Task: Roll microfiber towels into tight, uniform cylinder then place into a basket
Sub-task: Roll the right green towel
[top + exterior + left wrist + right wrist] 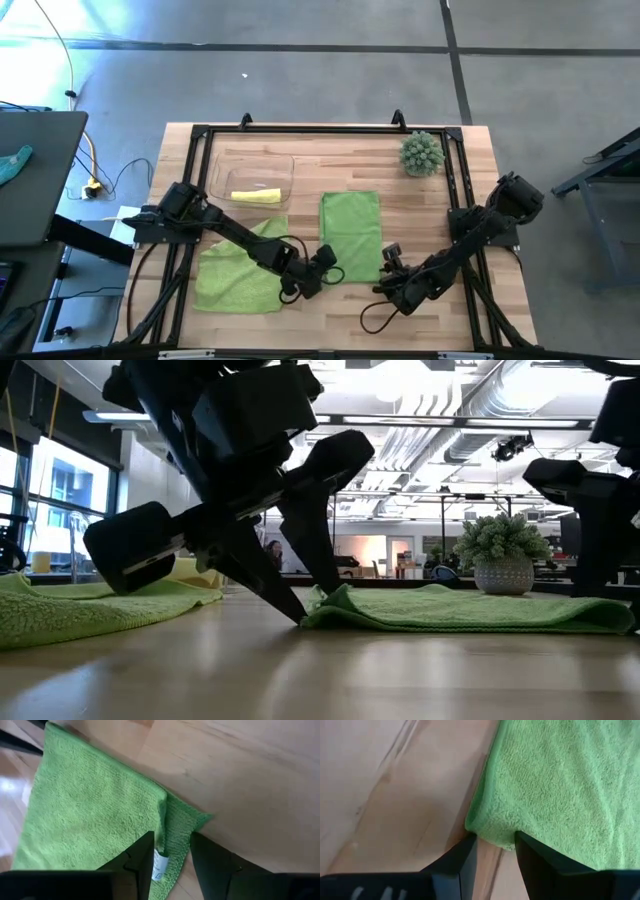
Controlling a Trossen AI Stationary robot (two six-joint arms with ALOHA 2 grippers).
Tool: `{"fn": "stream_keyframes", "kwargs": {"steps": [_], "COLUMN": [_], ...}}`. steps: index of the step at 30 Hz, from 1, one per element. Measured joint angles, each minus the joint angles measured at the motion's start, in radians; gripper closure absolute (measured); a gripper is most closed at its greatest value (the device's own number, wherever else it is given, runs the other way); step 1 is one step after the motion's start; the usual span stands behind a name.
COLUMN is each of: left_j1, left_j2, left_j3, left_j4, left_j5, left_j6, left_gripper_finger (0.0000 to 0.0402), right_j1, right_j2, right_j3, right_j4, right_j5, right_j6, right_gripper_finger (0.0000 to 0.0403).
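Observation:
A lime green towel (350,228) lies flat as a long strip in the middle of the table. My left gripper (172,857) stands open at its near left corner, and my right gripper (496,847) stands open at its near right corner. A corner of cloth lies between each pair of fingers. A second green towel (235,280) lies spread under my left arm. A yellow towel (255,196) lies rolled in the clear basket (222,165) at the far left. My left gripper slants down from the left over the towel's near left corner (175,827), which bears a white label. The corner lies between the two open fingers. In the low view the cloth rises in a small peak (337,594) against one finger. My right gripper slants down over the near right corner (487,827). The cloth's edge runs between its fingers. Whether the fingers touch the cloth, I cannot tell.
A spiky green ball plant (421,153) in a small pot stands at the far right corner. A black frame (300,130) runs around the tabletop. Bare wood lies between the strip towel and the near edge.

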State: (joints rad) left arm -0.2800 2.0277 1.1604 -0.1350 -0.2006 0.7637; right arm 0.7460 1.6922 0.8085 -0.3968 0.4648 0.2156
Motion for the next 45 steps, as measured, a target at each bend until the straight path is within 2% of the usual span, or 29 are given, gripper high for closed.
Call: {"fn": "stream_keyframes", "kwargs": {"steps": [4, 9, 12, 14, 19, 23, 26, 30, 35, 39, 42, 45], "left_j1": [0.001, 0.002, 0.001, 0.001, -0.003, 0.006, 0.013, 0.013, 0.009, 0.008, 0.004, 0.002], "left_j2": [0.0, 0.004, 0.004, 0.005, -0.003, -0.012, -0.019, -0.021, -0.047, -0.058, -0.062, -0.062], "left_j3": [0.0, -0.002, -0.002, -0.002, -0.003, -0.005, -0.006, -0.006, -0.015, -0.098, -0.163, -0.203], "left_j4": [-0.003, 0.013, 0.02, 0.028, 0.034, 0.036, 0.037, 0.076, 0.102, 0.235, 0.39, 0.45], "left_j5": [0.048, 0.08, 0.088, 0.087, 0.063, 0.103, 0.173, 0.196, 0.193, 0.193, 0.189, 0.185], "left_j6": [-0.078, -0.212, -0.299, -0.356, -0.451, -0.566, -0.657, -0.704, -0.758, -0.846, -0.921, -0.992], "left_gripper_finger": [0.0292, 0.0347, 0.0386, 0.0396, 0.0396, 0.0399, 0.04, 0.0401, 0.0401, 0.0401, 0.0401, 0.0401], "right_j1": [0.002, 0.002, 0.002, 0.004, 0.006, 0.001, -0.015, -0.041, -0.054, -0.054, -0.055, -0.054], "right_j2": [0.022, 0.037, 0.038, 0.039, 0.017, -0.025, -0.056, -0.123, -0.257, -0.33, -0.336, -0.321], "right_j3": [0.002, 0.003, 0.003, 0.003, 0.001, -0.002, -0.028, -0.16, -0.325, -0.392, -0.402, -0.383], "right_j4": [0.017, 0.017, 0.021, 0.024, 0.026, 0.004, 0.033, 0.24, 0.433, 0.476, 0.476, 0.481], "right_j5": [0.014, 0.012, 0.002, -0.006, -0.059, -0.129, -0.162, -0.197, -0.18, -0.18, -0.188, -0.204], "right_j6": [0.011, 0.094, 0.151, 0.184, 0.277, 0.304, 0.303, 0.32, 0.368, 0.371, 0.366, 0.287], "right_gripper_finger": [0.0277, 0.0283, 0.0308, 0.0334, 0.0396, 0.0393, 0.0399, 0.0402, 0.0403, 0.0402, 0.0401, 0.0384]}}
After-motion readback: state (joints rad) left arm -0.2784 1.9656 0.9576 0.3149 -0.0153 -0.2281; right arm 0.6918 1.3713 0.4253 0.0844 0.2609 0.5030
